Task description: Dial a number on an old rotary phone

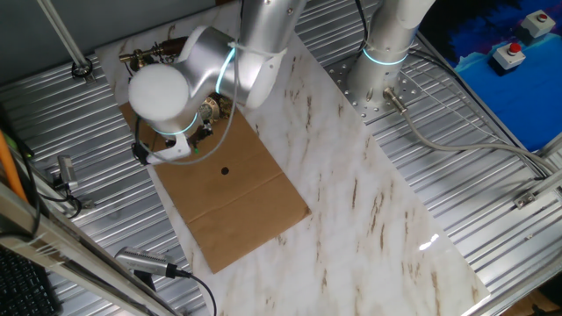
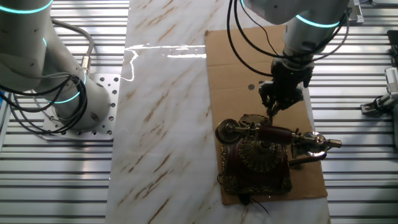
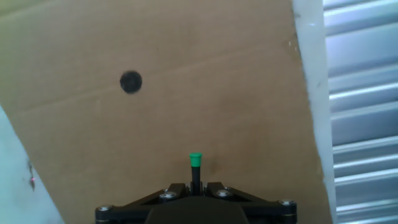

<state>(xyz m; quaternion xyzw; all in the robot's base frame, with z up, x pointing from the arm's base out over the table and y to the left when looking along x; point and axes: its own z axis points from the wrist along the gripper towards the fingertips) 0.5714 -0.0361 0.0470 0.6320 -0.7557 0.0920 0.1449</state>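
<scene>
Overhead, hovering just beside the old rotary phone (image 2: 261,155) on the cardboard sheet (image 2: 230,74); seeing the gripper (image 3: 195,185) pinching 1 green-tipped stick (image 3: 195,167).

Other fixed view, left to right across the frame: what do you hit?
Robot arm base → bolted mounting plate → marble tabletop → cardboard sheet → old rotary phone, with the gripper holding a thin stick above its far edge → ribbed metal bench.
</scene>
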